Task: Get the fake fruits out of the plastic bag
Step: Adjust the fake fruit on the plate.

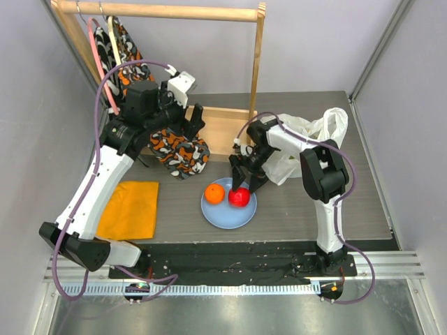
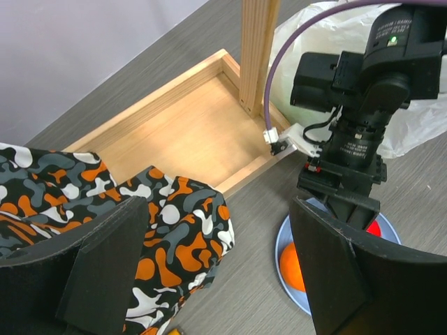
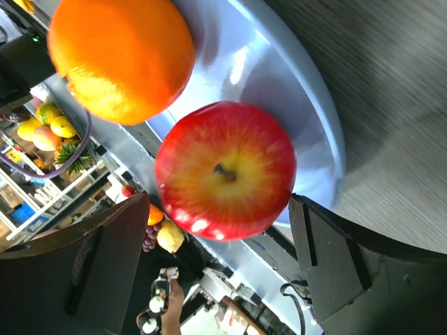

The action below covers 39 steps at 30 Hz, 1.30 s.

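Glossy red plastic apple (image 3: 223, 171) sits on the round light-blue plate (image 1: 218, 213) beside the orange fruit (image 1: 214, 193), my right tool (image 1: 242, 187) spread wide and empty over it, so I judge the next move is grasping the apple.

You had the blue plate (image 1: 219, 217) mid-table and a folded orange cloth (image 1: 130, 209) to its left. A patterned garment (image 1: 180, 152) hung over the wooden rack (image 1: 220, 129).

Glossy red apple (image 3: 225, 171), smooth blue plate (image 3: 279, 91), matt wood-grain table (image 3: 391, 84)
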Each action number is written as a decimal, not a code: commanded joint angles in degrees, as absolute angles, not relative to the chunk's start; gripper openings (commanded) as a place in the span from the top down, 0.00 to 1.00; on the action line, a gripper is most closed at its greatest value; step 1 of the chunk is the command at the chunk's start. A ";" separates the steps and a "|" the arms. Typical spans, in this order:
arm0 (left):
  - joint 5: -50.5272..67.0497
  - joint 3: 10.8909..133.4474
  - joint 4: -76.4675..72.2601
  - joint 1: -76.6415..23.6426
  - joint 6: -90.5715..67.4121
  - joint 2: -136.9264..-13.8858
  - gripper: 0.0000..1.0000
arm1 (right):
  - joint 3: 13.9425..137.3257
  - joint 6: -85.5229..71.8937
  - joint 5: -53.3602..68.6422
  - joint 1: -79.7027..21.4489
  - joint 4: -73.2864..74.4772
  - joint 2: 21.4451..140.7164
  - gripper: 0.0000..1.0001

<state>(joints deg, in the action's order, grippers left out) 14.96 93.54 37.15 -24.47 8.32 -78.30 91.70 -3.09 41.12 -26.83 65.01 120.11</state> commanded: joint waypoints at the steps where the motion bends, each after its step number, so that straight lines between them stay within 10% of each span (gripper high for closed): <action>1: 14.41 93.25 36.30 -23.64 8.96 -76.82 0.13 | 93.25 -4.66 39.56 -28.47 64.43 122.87 0.10; 15: 15.38 92.37 35.42 -22.59 7.74 -76.20 0.13 | 101.52 4.30 30.59 -28.30 61.82 118.31 0.48; 27: 16.00 90.62 34.63 -22.59 6.42 -75.06 0.13 | 66.90 7.99 23.03 -32.34 17.36 92.30 0.47; 39: 16.26 89.47 34.19 -22.50 5.98 -74.09 0.13 | 61.70 10.98 14.77 -38.58 8.87 94.65 0.45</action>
<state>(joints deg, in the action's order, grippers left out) 15.27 89.80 36.45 -22.83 6.42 -76.03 60.82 8.78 18.33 -37.12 13.78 93.51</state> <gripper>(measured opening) 0.872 0.784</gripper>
